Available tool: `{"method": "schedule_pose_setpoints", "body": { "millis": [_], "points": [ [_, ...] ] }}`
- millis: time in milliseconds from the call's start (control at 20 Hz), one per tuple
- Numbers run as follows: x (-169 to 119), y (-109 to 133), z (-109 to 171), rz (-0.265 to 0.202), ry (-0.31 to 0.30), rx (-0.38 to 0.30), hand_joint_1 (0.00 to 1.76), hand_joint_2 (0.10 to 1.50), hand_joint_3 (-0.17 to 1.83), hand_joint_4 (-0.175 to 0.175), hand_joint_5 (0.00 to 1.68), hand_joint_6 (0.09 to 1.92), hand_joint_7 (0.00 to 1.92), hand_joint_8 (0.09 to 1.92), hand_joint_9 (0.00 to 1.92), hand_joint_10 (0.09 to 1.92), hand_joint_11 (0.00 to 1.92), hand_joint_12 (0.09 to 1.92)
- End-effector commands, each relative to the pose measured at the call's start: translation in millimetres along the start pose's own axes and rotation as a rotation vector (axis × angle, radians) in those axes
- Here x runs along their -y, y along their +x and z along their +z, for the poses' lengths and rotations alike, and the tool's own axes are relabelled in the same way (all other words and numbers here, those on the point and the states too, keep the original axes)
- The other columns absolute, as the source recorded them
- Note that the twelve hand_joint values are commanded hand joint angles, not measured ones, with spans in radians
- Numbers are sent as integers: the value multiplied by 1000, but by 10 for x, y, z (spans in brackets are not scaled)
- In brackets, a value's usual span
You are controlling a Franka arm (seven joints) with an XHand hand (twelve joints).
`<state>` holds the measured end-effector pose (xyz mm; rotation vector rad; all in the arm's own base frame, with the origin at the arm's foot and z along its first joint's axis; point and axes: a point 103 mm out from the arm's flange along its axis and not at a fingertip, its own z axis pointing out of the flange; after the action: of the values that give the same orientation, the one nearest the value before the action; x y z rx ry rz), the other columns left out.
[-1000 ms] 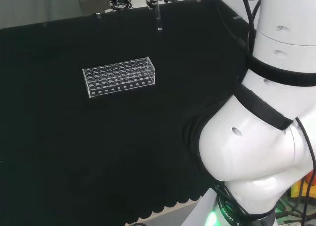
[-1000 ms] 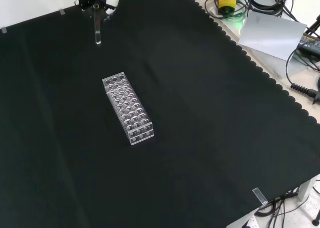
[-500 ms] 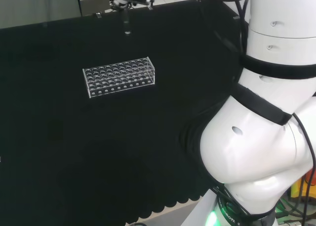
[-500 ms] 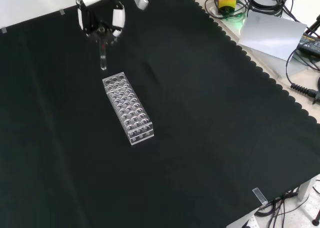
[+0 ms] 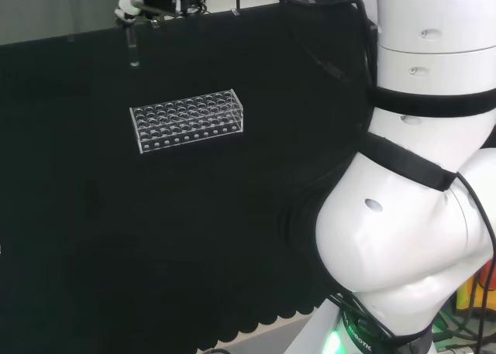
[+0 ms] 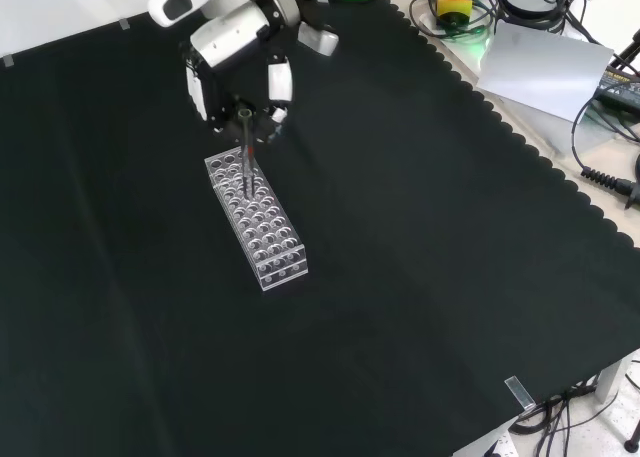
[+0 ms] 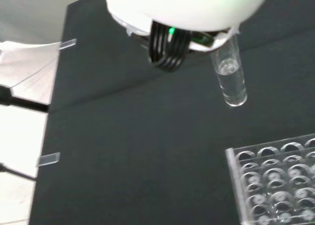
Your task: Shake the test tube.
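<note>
The robot hand (image 6: 238,52) holds the test tube (image 6: 245,147) by its upper end, its fingers (image 6: 279,80) curled in around the top so that the tube hangs down from them, upright.

The test tube is a slim piece of clear glass or plastic with a rounded bottom. In the wrist view (image 7: 230,77) it holds a clear liquid in its lower part, with small bubbles or a bright ring at the liquid's surface. In the front view a small red mark sits on it partway down.

The tube is in the air, clear of the tabletop (image 6: 420,257). In the front view its lower end shows in front of the far end of the rack (image 6: 256,218); in the head view the tube (image 5: 132,46) hangs beyond the rack's (image 5: 187,119) left end, apart from it.

The rack is clear plastic with rows of round holes, lying flat on the black cloth.
</note>
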<state>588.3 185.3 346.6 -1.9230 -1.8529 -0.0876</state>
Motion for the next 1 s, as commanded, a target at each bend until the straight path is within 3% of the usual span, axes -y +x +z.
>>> {"method": "schedule_pose_setpoints", "body": {
  "millis": [50, 400, 1000],
  "points": [
    [38, 87, 58, -15, 11, 3, 1320, 572, 812, -175, 1259, 720, 1314, 734, 1545, 669, 1008, 1108],
    [11, -463, -144, 66, -22, 52, 1320, 572, 813, -175, 1258, 721, 1313, 735, 1545, 670, 1007, 1109],
    [61, -1581, -633, 258, -104, 154, 1319, 571, 814, -175, 1258, 722, 1313, 736, 1545, 672, 1006, 1110]
  ]
}}
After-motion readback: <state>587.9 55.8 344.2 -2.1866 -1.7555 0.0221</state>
